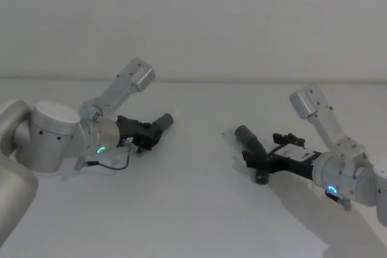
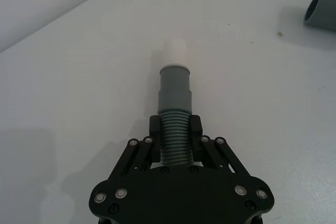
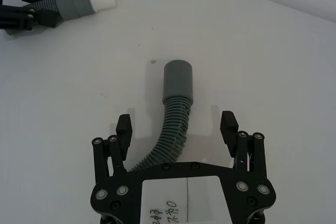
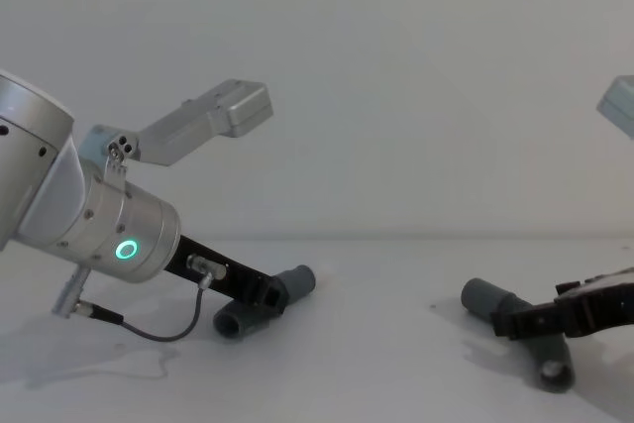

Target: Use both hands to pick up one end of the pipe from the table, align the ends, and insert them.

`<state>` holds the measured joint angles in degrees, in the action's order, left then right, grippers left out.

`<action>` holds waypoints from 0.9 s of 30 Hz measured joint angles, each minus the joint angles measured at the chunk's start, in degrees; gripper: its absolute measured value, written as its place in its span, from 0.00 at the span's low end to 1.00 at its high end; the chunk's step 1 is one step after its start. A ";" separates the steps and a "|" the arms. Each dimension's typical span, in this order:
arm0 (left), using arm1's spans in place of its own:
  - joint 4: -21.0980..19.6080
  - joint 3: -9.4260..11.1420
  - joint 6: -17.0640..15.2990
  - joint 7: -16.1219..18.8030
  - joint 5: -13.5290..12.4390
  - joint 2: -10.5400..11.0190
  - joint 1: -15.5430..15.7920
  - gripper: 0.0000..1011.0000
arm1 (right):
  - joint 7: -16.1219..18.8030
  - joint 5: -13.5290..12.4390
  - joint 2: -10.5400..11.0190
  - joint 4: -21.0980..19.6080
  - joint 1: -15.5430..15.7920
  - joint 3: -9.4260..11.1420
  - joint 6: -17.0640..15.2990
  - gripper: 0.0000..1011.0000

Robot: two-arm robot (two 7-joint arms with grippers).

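Left gripper [image 1: 144,135], black plastic jaw fingers on a silver cylindrical arm with a green ring light: clamped tight on the ribbed part of the shorter pipe piece [image 2: 175,135], a curved dark-grey ribbed hose. The piece's smooth lighter-grey cuff [image 2: 175,90] juts out beyond the fingertips and ends in a narrower pale tip [image 2: 175,53]. In the chest view the cuff is low by the table and points toward the robot's right. The hose's back end hangs low by the plain white matte table [image 1: 193,216]; cannot tell if it touches.

Right gripper [image 3: 176,126], same black make, sits low over the table on the robot's right. Jaws spread wide. The longer pipe piece [image 3: 170,140], also dark-grey ribbed hose, runs between the two fingers, with a gap to each pad. Its wider socket cuff [image 3: 178,80] lies ahead of the fingertips and faces toward the left gripper. In the chest view the hose's far end rests down on the table.

The two cuffs are well apart, with bare table between them.
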<state>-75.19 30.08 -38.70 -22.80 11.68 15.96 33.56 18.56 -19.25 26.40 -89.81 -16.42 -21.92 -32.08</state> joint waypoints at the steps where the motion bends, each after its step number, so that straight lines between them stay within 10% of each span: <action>1: 0.00 0.00 0.00 0.00 0.00 0.00 0.00 0.30 | 0.11 0.26 -0.06 0.22 -0.20 -0.18 0.08 0.99; 27: 0.00 0.00 0.00 0.00 0.00 0.00 0.00 0.30 | 1.04 2.75 -0.70 1.59 -1.49 -1.33 -0.27 0.99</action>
<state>-75.18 30.08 -38.69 -22.80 11.68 15.95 33.56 19.60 -16.50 25.70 -88.22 -17.91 -23.25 -32.35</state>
